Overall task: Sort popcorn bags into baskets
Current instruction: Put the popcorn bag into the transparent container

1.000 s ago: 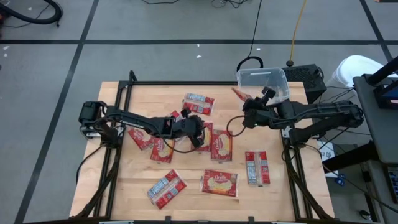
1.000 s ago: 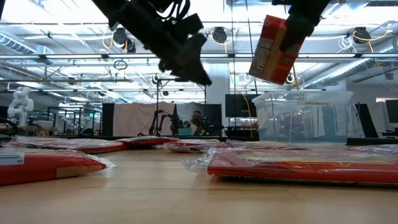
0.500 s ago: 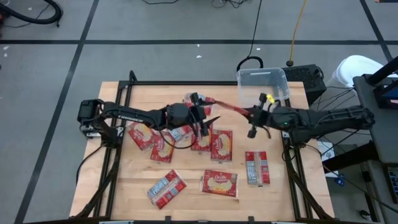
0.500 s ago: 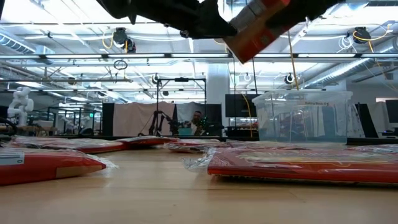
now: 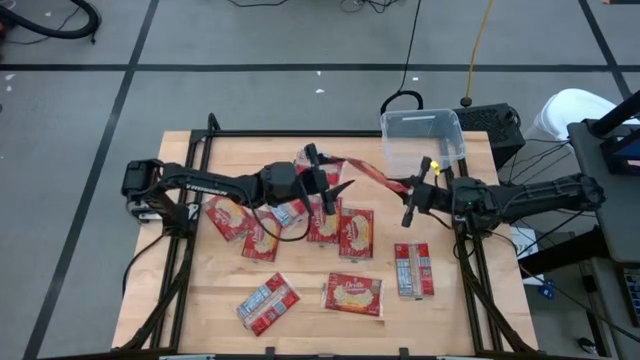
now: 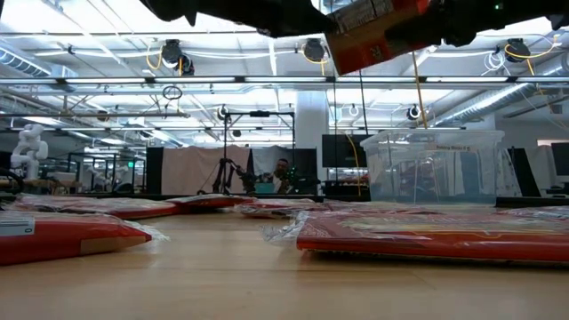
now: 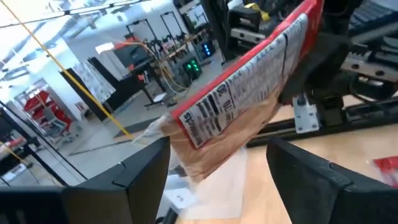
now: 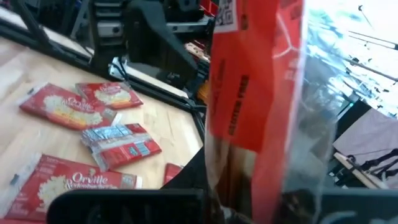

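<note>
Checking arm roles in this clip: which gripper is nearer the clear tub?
Right. The right gripper, shut on a raised popcorn bag, sits just in front of the clear tub. The left gripper, jaws open, hangs mid-table, farther away.

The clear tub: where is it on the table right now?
In the high view the tub sits at the table's far right corner, just beyond the right gripper, which is shut on a popcorn bag held in the air.

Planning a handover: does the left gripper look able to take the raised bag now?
Probably yes: the left gripper is open, with the raised bag, held by the right gripper, between its fingers.
</note>
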Robot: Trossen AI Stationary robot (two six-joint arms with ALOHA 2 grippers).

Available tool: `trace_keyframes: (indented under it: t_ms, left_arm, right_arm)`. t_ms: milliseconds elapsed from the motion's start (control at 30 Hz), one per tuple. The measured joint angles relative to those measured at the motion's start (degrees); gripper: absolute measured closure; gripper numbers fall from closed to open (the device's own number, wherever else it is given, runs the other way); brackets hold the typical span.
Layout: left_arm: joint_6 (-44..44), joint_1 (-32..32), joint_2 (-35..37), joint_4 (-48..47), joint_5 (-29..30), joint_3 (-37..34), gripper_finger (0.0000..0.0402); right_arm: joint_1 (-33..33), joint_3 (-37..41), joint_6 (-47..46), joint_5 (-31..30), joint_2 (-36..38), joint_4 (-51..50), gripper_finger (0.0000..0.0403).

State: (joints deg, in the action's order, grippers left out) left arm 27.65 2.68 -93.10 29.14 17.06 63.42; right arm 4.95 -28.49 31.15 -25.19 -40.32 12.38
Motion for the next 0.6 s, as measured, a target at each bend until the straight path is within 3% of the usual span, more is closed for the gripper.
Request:
trace_keyframes:
  t_ms: [200, 433, 600]
  left_arm:
    - [4.24, 0.05, 3.22, -1.50, -3.02, 0.18, 0.0117]
    - [0.88, 1.56, 4.44, -7.47, -17.31, 0.22, 0.0110]
    - [-0.56, 1.42, 4.23, -10.64, -17.56, 0.15, 0.0138]
  right_arm:
    - [0.02, 0.12, 3.60, 2.51, -0.16, -1.01, 0.0383]
    - [0.02, 0.11, 2.89, 4.68, -0.47, -0.36, 0.0383]
    - [0.04, 0.07, 2.65, 4.70, -0.47, 0.09, 0.0383]
